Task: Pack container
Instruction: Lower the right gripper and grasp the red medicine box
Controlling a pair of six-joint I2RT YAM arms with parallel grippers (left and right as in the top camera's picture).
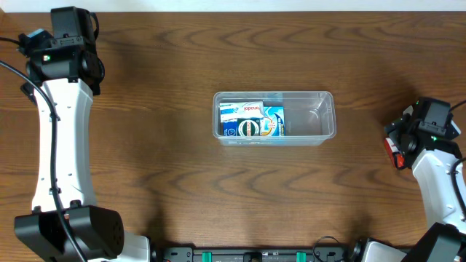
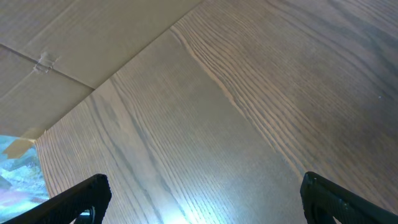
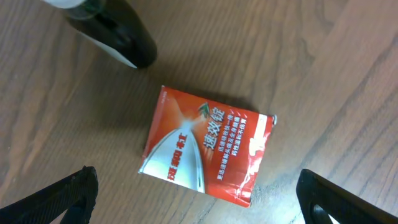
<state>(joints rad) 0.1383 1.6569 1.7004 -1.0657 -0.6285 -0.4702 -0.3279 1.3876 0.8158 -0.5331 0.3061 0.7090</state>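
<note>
The right claw (image 3: 196, 180), jaws wide apart, hangs over a red packet (image 3: 205, 149) with white Chinese characters, its longer side running eleven to five o'clock. The container (image 1: 313, 116) sits mid-table at that claw's nine o'clock, long axis three-to-nine, with blue-and-white boxes (image 1: 251, 120), labels unreadable, in its nine o'clock end. The left claw (image 2: 205, 183), also spread, is over the wooden table (image 2: 249, 93) at ten o'clock, farther off.
</note>
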